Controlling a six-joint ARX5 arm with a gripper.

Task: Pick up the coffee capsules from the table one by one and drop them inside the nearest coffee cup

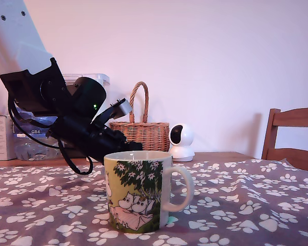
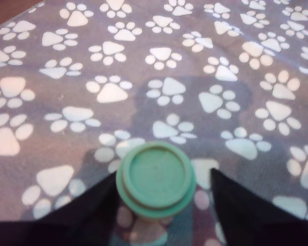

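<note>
- One capsule (image 2: 155, 180) is all I can spot, a little mint-green one sitting between the two dark fingers of the gripper (image 2: 161, 197) in the wrist view.
- The finger (image 2: 95, 207) on one side looks right against the capsule's rim; the other finger (image 2: 246, 205) shows a sliver of cloth between it and the capsule. So the jaws are apart around it, and whether it's really pinched, I can't tell.
- It seems to stand on the paw-print cloth, going by the blurry shadow under it, though that's a guess.
- Handling-wise, I'd say it's super light and thin-walled, probably smooth plastic or foil, so it'll dent if squeezed hard and could squirt out sideways. The best hold looks like across the body just under the flanged rim, so the lip catches on the fingers.
- Further out: the arm (image 1: 66, 102) leans down behind the mug (image 1: 138, 192) in the exterior view, and the mug stands upright on the tabletop (image 1: 256, 205), handle toward the exterior view's right.
</note>
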